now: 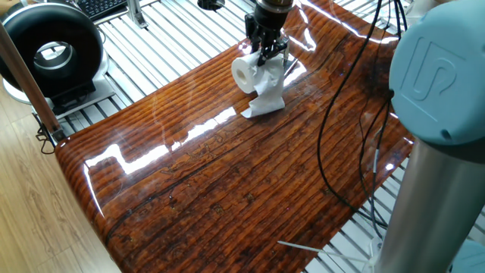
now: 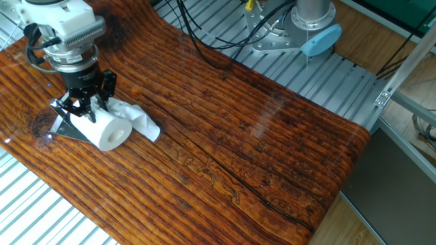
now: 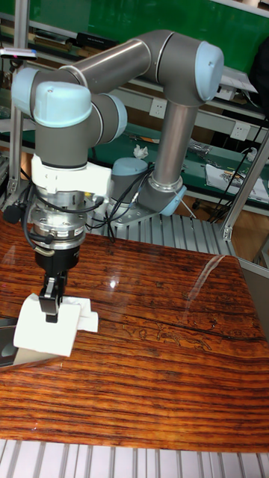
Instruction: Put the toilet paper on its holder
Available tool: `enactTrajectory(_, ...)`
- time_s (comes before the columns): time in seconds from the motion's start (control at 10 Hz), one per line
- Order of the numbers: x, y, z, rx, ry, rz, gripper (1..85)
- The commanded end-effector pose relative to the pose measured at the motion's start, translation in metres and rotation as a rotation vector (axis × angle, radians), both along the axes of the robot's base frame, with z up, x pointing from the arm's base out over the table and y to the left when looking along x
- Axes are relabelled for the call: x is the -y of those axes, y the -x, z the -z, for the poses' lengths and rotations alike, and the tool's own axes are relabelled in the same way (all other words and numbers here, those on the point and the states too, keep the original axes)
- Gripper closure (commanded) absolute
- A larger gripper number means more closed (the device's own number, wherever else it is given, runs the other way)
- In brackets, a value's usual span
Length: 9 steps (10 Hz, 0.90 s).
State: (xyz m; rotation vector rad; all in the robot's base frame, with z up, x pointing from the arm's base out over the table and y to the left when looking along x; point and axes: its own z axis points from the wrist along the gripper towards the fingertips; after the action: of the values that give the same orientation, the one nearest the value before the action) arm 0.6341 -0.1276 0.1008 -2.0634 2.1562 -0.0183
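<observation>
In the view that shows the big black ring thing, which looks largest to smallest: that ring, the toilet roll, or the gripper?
1. Black ring device, though it sits nearer the camera.
2. Toilet paper, counting its trailing sheet.
3. Gripper, partly cut off at the top, so unsure.

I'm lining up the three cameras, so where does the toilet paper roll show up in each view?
One fixed view: the toilet paper sits top centre, hollow core facing left.
The other fixed view: far left, core facing the camera, loose sheet to its right.
Tall fixed view: lower left, seen side-on.
Shared landmark: the gripper directly above the roll in every view.
</observation>
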Motion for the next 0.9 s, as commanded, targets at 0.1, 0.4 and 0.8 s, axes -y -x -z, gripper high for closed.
enactTrajectory(0.1, 0.0001, -0.0033, -0.0016, 0.010, -0.026, -0.031, 84.7)
enactTrajectory(0.4, 0.0012, -0.0008, -0.0022, 0.005, -0.032, -0.033, 84.7)
enactTrajectory(0.8, 0.0062, -0.0085, -0.0017, 0.043, -0.003, -0.110, 84.7)
